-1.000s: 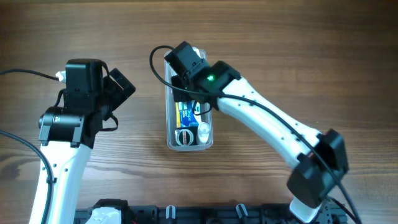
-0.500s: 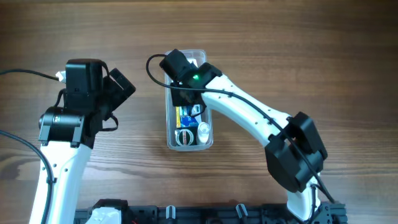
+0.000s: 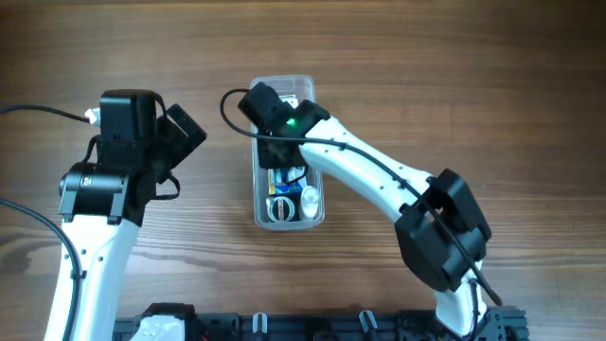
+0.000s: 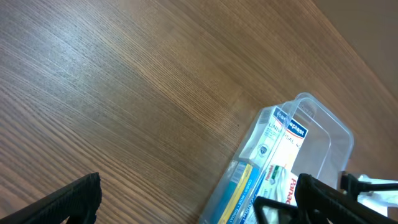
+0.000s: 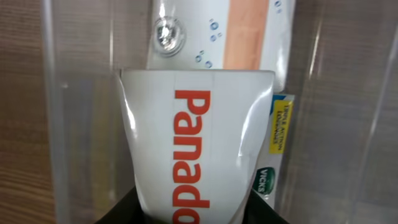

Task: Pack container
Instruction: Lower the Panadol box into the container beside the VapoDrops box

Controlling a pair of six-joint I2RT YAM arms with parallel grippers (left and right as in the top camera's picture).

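Note:
The clear plastic container (image 3: 305,86) lies lengthwise at the table's middle and also shows in the left wrist view (image 4: 323,130). My right gripper (image 3: 277,142) is over it, shut on a white Panadol box (image 5: 196,155) held inside the container walls (image 5: 74,99). Under the box lie a plaster box (image 5: 217,31) and a Vicks box (image 5: 280,143). In the overhead view a blue-yellow box (image 3: 280,177), a round tin (image 3: 280,207) and a small white item (image 3: 310,198) sit at the near end. My left gripper (image 4: 199,202) is open and empty, left of the container.
The wooden table (image 3: 454,76) surrounds the container. My left arm (image 3: 114,180) stands at the left. A black rail (image 3: 312,327) runs along the near edge.
My right gripper has moved left and nearer, toward the container's middle, with the Panadol box. The right arm's elbow has swung inward. The left arm has not moved.

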